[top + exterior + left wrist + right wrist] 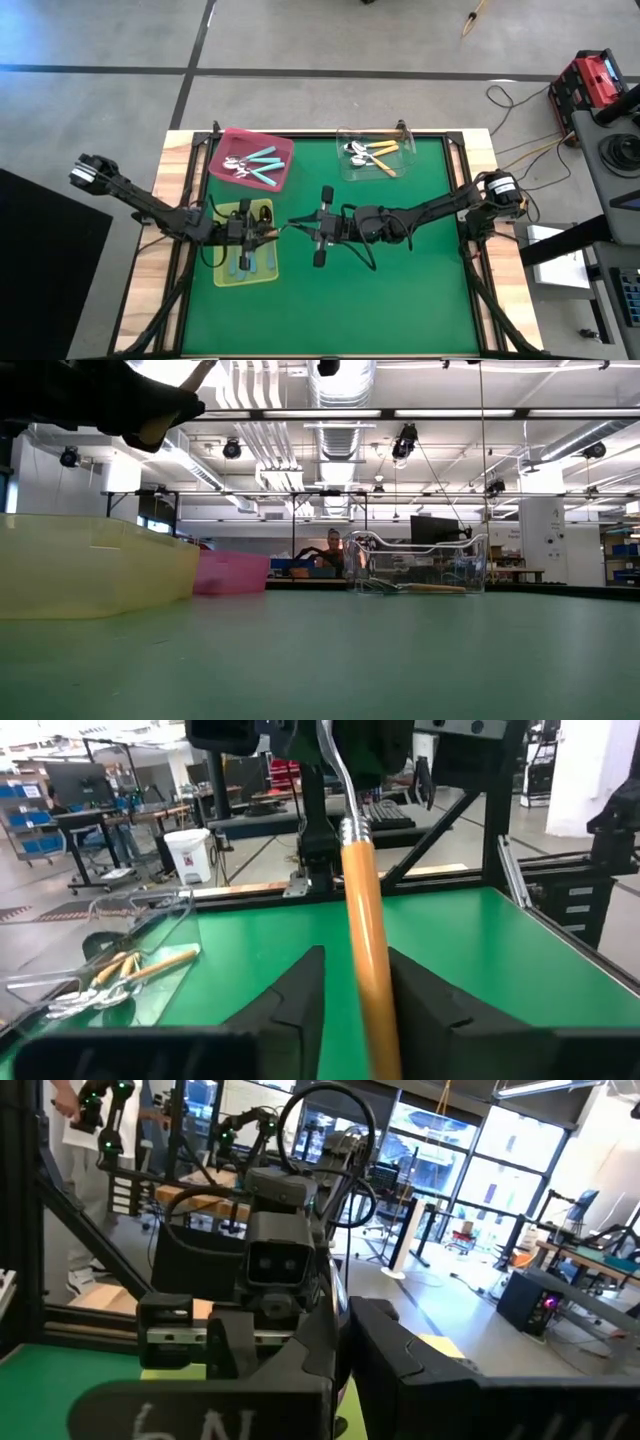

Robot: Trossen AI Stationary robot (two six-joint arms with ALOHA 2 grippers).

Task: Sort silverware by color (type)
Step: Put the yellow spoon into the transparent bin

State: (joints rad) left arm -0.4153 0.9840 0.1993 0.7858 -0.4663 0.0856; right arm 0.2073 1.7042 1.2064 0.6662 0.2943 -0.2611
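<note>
An orange-handled spoon (368, 950) hangs in the air between my two grippers, above the green mat near the table's middle. My right gripper (335, 750), reaching in from the right (298, 222), is shut on its metal end. My left gripper (272, 228) faces it from the left. Its open fingers (300, 1000) stand on either side of the orange handle, with a gap showing on one side. The spoon's bowl is hidden. Other spoons lie in three trays: teal ones in the pink tray (250, 160), orange ones in the clear tray (375, 155), light blue ones in the yellow-green tray (247, 255). My right gripper holds the spoon by its metal neck (340, 795), just past the end of the orange handle, coming level from the table's right side. The spoon is clear of the table, its handle reaching toward my left gripper. My left gripper: I cannot tell whether one finger (430, 1005) touches the handle.
The pink tray and the clear tray stand along the far edge, the yellow-green tray near the left edge under my left arm. A black frame rail (470, 200) runs around the mat. Bare green mat (400, 290) lies toward the near right.
</note>
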